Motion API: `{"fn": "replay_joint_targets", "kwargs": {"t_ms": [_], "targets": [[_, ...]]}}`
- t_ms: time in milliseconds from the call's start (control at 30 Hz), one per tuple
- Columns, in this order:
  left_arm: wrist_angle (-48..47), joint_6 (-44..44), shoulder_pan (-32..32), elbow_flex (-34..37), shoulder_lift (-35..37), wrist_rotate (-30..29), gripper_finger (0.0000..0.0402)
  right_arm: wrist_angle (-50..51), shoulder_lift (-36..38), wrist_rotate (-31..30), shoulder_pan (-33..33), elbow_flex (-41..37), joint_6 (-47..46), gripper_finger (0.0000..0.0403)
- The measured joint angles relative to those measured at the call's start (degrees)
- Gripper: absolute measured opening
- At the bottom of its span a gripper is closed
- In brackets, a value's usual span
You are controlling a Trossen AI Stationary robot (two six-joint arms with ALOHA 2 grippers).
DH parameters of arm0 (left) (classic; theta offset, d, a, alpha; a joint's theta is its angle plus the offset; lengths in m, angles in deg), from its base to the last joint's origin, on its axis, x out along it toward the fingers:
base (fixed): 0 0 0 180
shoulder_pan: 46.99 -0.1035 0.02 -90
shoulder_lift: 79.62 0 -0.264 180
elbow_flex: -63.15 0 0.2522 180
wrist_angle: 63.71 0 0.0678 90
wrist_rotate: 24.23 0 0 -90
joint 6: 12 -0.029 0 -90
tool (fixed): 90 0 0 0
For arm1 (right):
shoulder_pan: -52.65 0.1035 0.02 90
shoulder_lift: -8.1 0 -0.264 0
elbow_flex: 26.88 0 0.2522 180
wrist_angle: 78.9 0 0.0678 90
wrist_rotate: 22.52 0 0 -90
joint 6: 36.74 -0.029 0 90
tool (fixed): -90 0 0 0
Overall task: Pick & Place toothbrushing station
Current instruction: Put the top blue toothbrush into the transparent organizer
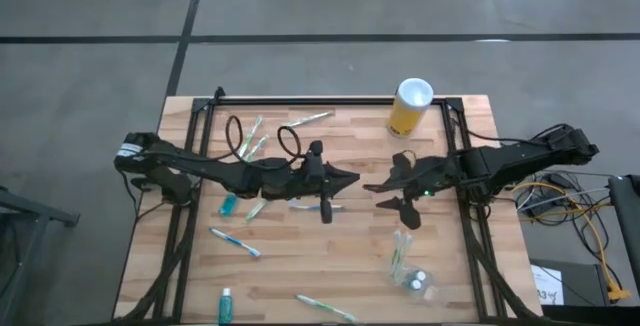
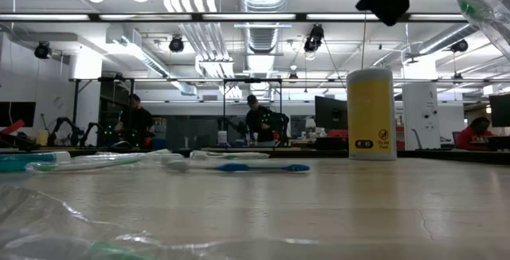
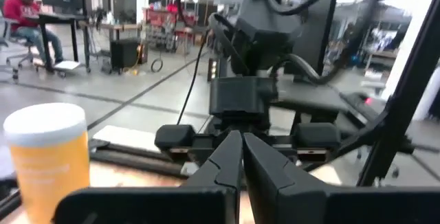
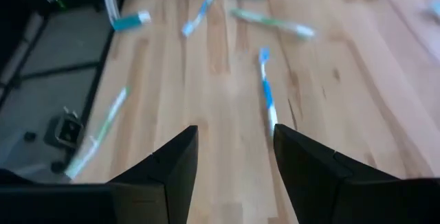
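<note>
Right-hand fingers fill the near edge of the right wrist view, spread wide with nothing between them. Just ahead of that gap, on the wooden table, lies the white-blue toothbrush, flat, with its long axis running almost straight away from the fingers. Its blue end points away from them and its pale end sits close to one fingertip.

In the high view, the right gripper hangs over the middle of the table, and the same white-blue toothbrush lies beneath the left gripper. There its long axis runs across the table, roughly in line with the right arm's reach. The left gripper is pressed shut and holds nothing, as its own wrist view shows.

Both arms are near this brush. The right one, already open and facing it, looks the likelier to take it, and its jaws would close across the handle without the wrist turning.

Well apart, near the table's front right, lies the clear plastic bag with brushes in it.
</note>
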Motion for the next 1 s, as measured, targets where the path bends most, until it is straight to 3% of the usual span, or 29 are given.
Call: {"fn": "replay_joint_targets", "kwargs": {"t_ms": [400,767,1000], "targets": [[-13.7,5.0,0.0,0.0,1.9,-1.8,0.0021,-0.8,-8.9,-0.1,-0.1,0.0,0.6,0.0185],[-14.8,2.9,0.0,0.0,4.9,-7.4,0.0045,-13.9,-15.4,0.5,-2.5,0.0,0.9,0.0185],[-18.5,0.4,0.1,0.0,6.1,-8.0,0.0053,-13.7,-17.1,4.8,-5.1,0.0,0.8,0.0185]]}}
